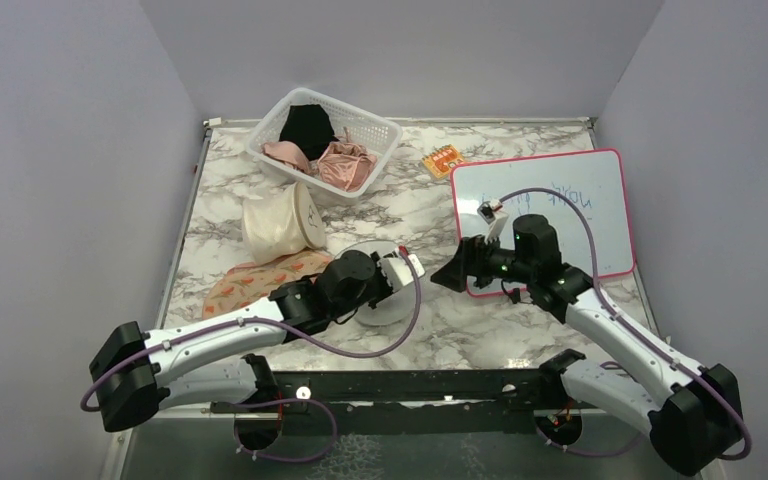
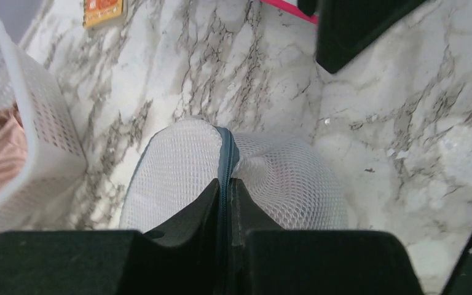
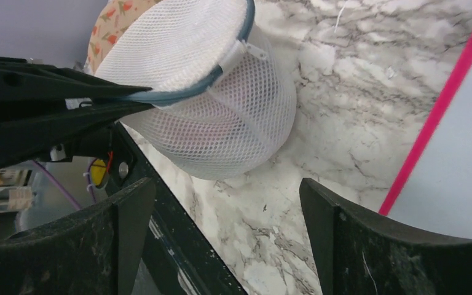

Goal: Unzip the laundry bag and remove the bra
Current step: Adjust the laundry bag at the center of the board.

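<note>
- The left jaws are closed tight on the grey-blue zip band (image 2: 226,153) of the laundry bag (image 2: 283,178), pinching it at the rim nearest them
- Just past the left fingertips (image 2: 206,203) the bag's white mesh bulges out to both sides of the band. The pinched edge is lifted, so the drum sits tilted, and its lower side appears to rest on the marble table (image 2: 375,123)
- The right jaws stand wide apart and grip nothing. The bag lies ahead of them, near but touching neither finger
- A white tab (image 3: 246,52) sits on the zip band on the side turned toward the right jaws
- What the bag contains cannot be made out through the mesh
- Beyond the bag as seen from the right jaws, a peach floral pouch (image 1: 260,280) lies flat on the table, partly under the left arm (image 1: 220,335)
- Farther out from the left jaws is a cream cylindrical bag (image 1: 275,225), close beside the laundry bag
- Behind the right jaws lies a whiteboard with a pink frame (image 1: 560,200), and the right arm (image 1: 610,325) crosses its near corner
- Past the whiteboard's far corner, a small orange packet (image 1: 444,160) lies on the table
- Farthest from both jaws is a white basket (image 1: 380,135) holding pink garments (image 1: 345,165) and a black one (image 1: 307,128)
</note>
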